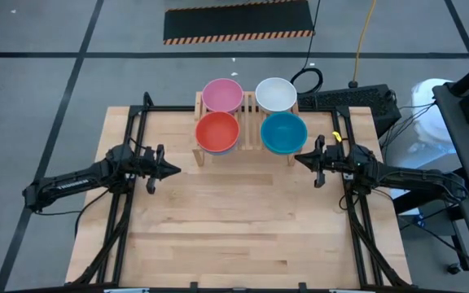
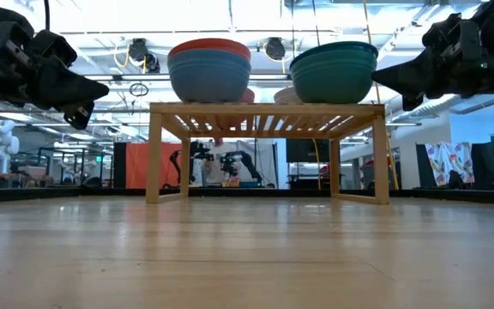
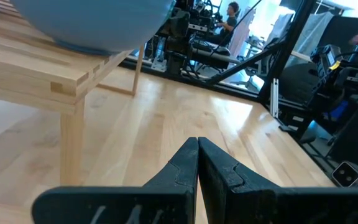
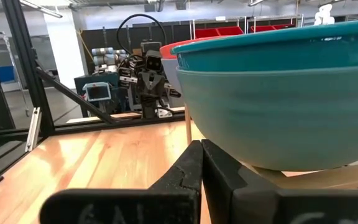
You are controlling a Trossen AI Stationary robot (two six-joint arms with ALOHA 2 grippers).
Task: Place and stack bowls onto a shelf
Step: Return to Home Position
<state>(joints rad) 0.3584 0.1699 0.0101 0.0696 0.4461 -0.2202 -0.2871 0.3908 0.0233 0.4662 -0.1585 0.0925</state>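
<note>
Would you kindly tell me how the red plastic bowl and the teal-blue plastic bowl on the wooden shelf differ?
The red round plastic bowl stands on the left side of the slatted light-wood shelf; the teal-blue round plastic bowl stands on its right. The red bowl is nested in a blue bowl; the teal-blue one is nested in a green bowl. Both are upright, top a stack of two, and occupy the row nearer the arms.

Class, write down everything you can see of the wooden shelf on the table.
The shelf is a low rack of light wood: a slatted top of parallel bars on short legs. It stands level on the tabletop, at its far middle. On it sit a pink bowl, a white bowl, a red bowl stacked on a blue bowl, and a teal-blue bowl stacked on a green bowl.
</note>
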